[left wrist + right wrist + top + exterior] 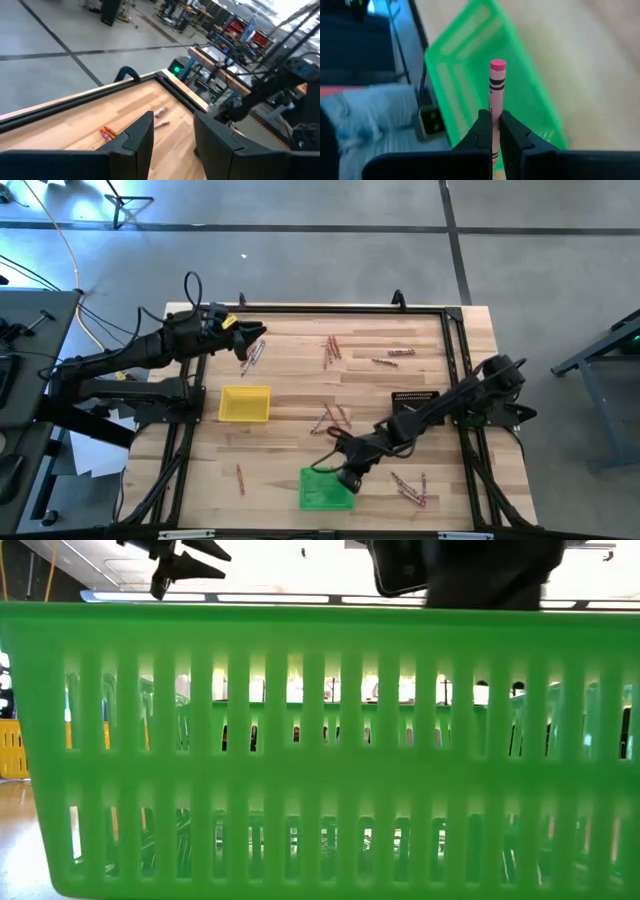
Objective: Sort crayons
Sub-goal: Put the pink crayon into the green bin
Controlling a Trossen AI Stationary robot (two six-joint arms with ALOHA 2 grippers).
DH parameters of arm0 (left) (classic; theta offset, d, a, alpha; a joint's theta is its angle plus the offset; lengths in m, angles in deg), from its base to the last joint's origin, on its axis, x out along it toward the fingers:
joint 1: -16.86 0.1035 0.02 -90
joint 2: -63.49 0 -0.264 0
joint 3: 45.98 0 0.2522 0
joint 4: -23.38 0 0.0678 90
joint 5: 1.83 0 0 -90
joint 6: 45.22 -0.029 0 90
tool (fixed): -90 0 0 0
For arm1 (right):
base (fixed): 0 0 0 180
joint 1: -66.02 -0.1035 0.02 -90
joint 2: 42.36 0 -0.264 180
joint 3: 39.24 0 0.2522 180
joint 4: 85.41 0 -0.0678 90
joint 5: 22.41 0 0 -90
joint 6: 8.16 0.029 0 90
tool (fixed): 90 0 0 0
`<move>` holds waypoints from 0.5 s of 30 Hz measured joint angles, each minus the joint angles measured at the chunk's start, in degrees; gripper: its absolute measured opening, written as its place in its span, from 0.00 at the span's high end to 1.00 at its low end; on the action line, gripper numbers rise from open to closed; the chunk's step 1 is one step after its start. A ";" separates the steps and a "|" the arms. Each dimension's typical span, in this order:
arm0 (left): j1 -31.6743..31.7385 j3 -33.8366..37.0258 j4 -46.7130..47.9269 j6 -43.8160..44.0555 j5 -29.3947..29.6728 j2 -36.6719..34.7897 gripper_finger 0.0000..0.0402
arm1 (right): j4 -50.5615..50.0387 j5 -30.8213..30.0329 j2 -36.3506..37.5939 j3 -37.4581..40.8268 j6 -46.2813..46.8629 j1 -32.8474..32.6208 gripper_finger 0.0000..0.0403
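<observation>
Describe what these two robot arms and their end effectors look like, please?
Both arms are dark, nearly black, jointed segments. The left arm has a black cable looping above its wrist. Each end effector, left and right, ends in two flat, black, angular fingers.

Wooden table (pixel 300 375): scattered crayons (pixel 331 350), yellow tray (pixel 245 404), green tray (pixel 324 490), black tray (pixel 416 399).

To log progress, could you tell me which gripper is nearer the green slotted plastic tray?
The right gripper, shut on a pink crayon, hangs over the green slotted plastic tray. The left gripper, open, is far off at the table's far left corner.
</observation>
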 joint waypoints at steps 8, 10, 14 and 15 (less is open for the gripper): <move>-3.23 0.00 0.02 0.89 0.59 0.00 0.69 | 2.22 0.38 -0.80 0.00 0.00 -1.26 0.90; -3.89 0.00 0.02 0.87 0.55 0.00 0.69 | 3.37 -0.86 -0.80 0.00 0.02 -1.22 0.85; -5.10 0.00 0.04 -0.32 0.58 0.00 0.69 | 5.90 -3.26 -0.80 0.00 0.00 -0.94 0.77; -5.41 0.00 0.04 -0.58 0.55 0.00 0.69 | 6.24 -3.89 -0.80 0.00 0.00 -0.93 0.75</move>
